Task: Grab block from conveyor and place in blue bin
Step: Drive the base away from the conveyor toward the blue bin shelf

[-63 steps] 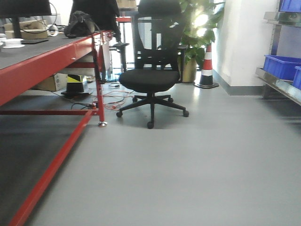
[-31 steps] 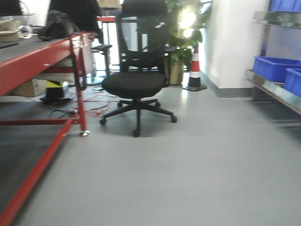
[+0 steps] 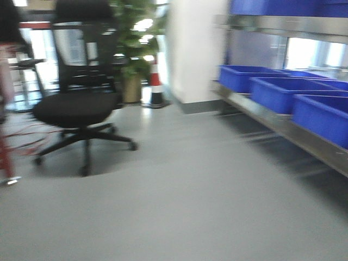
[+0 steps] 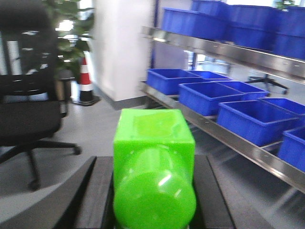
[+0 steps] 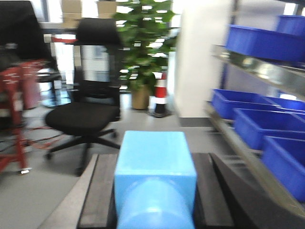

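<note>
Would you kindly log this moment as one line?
left pincer: shut on green block | right pincer: shut on light-blue block | blue bins: right, on shelf

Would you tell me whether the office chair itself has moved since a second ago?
No: the office chair sits further left in frame, but the traffic cone and plant shifted with it, so the camera turned right.

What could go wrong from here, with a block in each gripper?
1. The front view is blurred, so the metal shelf is hard to place; the robot might bump it.
2. The green block in the left gripper and light blue block in the right gripper are pinched from two sides only; a jolt might shake one loose.
3. The office chair stands nearby and could get clipped.
</note>
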`<state>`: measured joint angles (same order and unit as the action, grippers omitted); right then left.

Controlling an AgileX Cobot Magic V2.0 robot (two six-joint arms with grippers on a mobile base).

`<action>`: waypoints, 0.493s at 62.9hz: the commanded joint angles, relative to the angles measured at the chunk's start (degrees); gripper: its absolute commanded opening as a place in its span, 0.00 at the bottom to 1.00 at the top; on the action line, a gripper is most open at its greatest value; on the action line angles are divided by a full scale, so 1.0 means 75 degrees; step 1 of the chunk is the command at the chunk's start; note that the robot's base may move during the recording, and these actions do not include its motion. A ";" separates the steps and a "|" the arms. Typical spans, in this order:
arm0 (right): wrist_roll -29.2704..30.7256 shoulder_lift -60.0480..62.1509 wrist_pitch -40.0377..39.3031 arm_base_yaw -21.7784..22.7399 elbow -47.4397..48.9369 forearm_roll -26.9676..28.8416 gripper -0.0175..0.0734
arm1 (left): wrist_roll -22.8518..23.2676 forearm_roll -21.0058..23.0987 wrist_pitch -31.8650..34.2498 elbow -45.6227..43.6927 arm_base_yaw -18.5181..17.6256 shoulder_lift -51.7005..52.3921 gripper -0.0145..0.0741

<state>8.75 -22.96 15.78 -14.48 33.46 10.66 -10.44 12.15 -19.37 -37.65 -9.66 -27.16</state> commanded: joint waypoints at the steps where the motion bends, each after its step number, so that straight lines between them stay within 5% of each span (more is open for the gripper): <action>1: 0.0034 0.0041 -0.0176 -0.0026 -0.0025 0.0009 0.01 | -0.0004 0.0064 0.0121 -0.0008 -0.0051 0.0037 0.04; 31: 0.0034 0.0041 -0.0176 -0.0026 -0.0025 0.0009 0.01 | -0.0004 0.0064 0.0155 -0.0008 -0.0051 0.0037 0.04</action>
<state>8.75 -22.96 15.78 -14.48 33.46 10.66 -10.44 12.15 -19.37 -37.65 -9.66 -27.16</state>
